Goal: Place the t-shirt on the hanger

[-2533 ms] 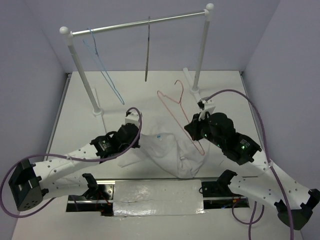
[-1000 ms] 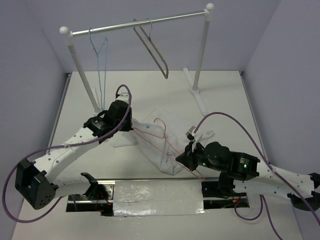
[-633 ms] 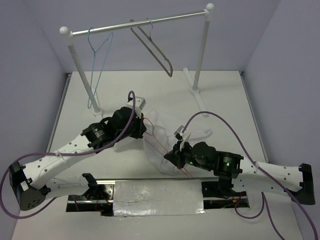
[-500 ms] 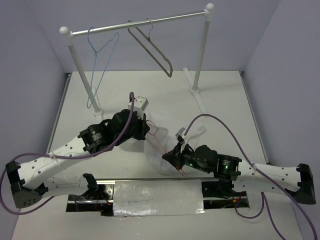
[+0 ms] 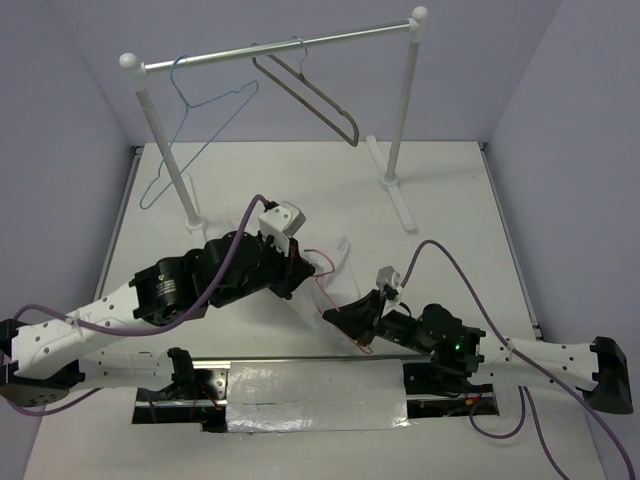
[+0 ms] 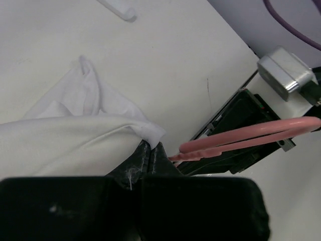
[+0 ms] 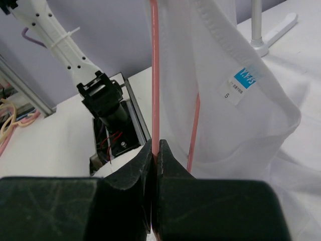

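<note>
Mid-table, between the arms, the shirt [image 7: 241, 120] is partly lifted off the table [image 5: 450, 200] by the L gripper [image 6: 149, 149], which is clenched tight on a pinch of fabric at an edge. The hanger [image 7: 154, 75] is gripped by the R gripper [image 7: 155, 150], clamped on one wire leg. The step in hand is judged to be threading. One pink leg is seen in front of the cloth and the other shows plainly, its upper part hidden by the cloth, so the frame looks partly inside the opening. Next, the hanger would need to be pushed further in w/ the opening held spread, then a shoulder eased over each wire end. Care is called for, as thin wire is likely to flex & slip. The shirt is thin white fabric, limp & crumpled, w/ a stitched hem; the hanger is slim, smooth pink-red wire. Behind, a blue hanger [image 5: 200, 108] & a grey-brown hanger [image 5: 312, 96] are hung on the rail [image 5: 330, 38].
</note>
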Motion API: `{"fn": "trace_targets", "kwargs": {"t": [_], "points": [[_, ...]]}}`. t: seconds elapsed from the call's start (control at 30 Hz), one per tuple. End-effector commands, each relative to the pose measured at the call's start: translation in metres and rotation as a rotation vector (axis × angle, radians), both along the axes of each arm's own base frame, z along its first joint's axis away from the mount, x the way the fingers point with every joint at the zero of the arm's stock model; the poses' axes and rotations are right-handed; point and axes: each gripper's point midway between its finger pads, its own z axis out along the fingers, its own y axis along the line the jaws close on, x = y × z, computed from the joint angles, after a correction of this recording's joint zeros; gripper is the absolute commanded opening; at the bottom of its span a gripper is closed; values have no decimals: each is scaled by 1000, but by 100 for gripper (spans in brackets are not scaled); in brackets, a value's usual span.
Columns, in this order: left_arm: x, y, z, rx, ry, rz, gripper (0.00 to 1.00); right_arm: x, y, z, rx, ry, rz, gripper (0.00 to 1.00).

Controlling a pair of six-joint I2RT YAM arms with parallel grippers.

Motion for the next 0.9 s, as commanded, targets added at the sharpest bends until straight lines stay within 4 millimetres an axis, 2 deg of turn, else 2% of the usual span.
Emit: {"fn": "trace_targets", "kwargs": {"t": [0.0, 0.07, 0.17, 0.2, 0.27, 0.3, 0.33, 0.4, 0.43, 0.47, 0.5, 0.57, 0.63, 0.73, 0.87], "points": [[-38, -30, 3, 18, 5, -203, 0, 2, -12, 68, 222, -104, -36, 0], [-45, -33, 3, 57, -3, -208, 0, 3, -16, 71, 229, -109, -43, 0], [-49, -35, 2, 93, -8, -221, 33, -1, -23, 76, 256, -123, -38, 0], [-49, -32, 4, 92, -11, -215, 53, -2, -25, 74, 262, -126, -33, 0], [-42, -18, 16, 101, -22, -158, 67, -6, -35, 77, 303, -134, -28, 0], [-39, -12, 21, 109, -30, -135, 80, -8, -38, 78, 317, -142, -26, 0], [-37, -6, 41, 85, -47, -116, 81, -9, -41, 79, 325, -150, -27, 0], [-35, 8, 45, 153, -56, -98, 83, -10, -48, 82, 343, -167, -32, 0], [-35, 14, 68, 125, -77, -93, 83, -10, -50, 82, 343, -173, -37, 0], [-32, 22, 63, 199, -79, -83, 83, -10, -51, 82, 341, -177, -40, 0], [-31, 28, 83, 178, -101, -73, 83, -12, -52, 83, 348, -185, -32, 0], [-26, 40, 80, 274, -127, -62, 82, -14, -53, 84, 354, -186, -23, 0], [-22, 48, 89, 295, -158, -46, 82, -16, -54, 84, 360, -176, -12, 0], [-11, 57, 86, 408, -245, -51, 81, -17, -52, 78, 342, -166, -2, 0], [2, 52, 78, 548, -318, -72, 77, -20, -46, 66, 298, -153, 25, 0]]}}
